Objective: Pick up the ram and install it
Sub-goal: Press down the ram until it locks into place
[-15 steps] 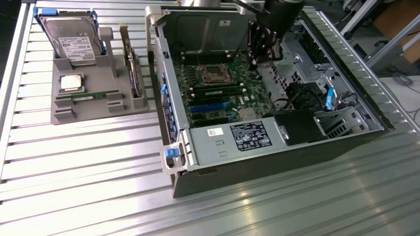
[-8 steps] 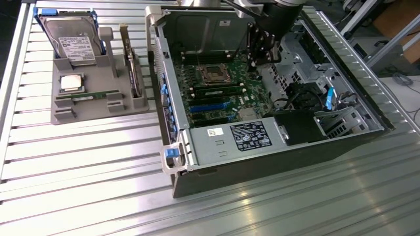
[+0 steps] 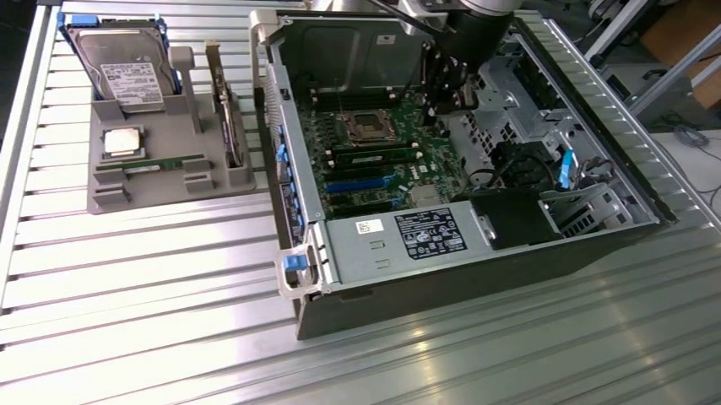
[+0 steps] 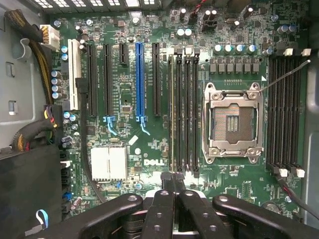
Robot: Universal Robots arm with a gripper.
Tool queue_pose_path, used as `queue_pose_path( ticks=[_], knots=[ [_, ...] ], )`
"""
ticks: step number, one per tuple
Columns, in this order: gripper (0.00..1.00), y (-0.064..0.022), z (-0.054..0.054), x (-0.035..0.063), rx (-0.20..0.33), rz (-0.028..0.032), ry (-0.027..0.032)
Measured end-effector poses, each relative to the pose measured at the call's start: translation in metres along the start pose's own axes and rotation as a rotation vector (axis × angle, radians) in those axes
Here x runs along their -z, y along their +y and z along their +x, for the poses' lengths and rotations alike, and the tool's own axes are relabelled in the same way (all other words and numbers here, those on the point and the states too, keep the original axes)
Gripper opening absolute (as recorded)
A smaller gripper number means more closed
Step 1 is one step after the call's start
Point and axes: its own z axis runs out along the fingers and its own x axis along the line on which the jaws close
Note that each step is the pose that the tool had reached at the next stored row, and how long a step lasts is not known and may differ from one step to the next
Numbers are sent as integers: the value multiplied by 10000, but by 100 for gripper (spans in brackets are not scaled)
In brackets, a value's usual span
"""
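One ram (image 3: 152,165), a thin green stick, lies in a slot of the grey tray (image 3: 113,198) on the exterior view's left. A second green ram stick (image 3: 374,155) sits in a memory slot inside the open computer case (image 3: 451,278), beside the bare CPU socket (image 3: 366,126). In the wrist view this stick (image 4: 172,109) shows edge-on in the row of black slots. My gripper (image 3: 448,99) hangs over the motherboard inside the case. Its black fingers (image 4: 173,180) are shut together with nothing between them, just off the end of the memory slots.
The tray also holds a silver hard drive (image 3: 127,63) and a square CPU chip (image 3: 121,142). Case walls, the power supply (image 3: 411,236), cables (image 4: 30,134) and a drive cage (image 3: 580,211) close in around the motherboard. Ribbed metal table (image 3: 169,321) surrounds everything.
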Motion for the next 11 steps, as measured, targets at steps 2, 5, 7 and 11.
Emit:
queue_pose_path(
  ticks=[2, 5, 7, 11],
  knots=[
    [11, 0, -8, -19, 1, 0, 11],
    [11, 0, -9, -39, 0, 0, 41],
    [11, 0, -9, -49, 0, 1, 45],
    [11, -2, -11, -79, -2, -1, 56]
  ],
)
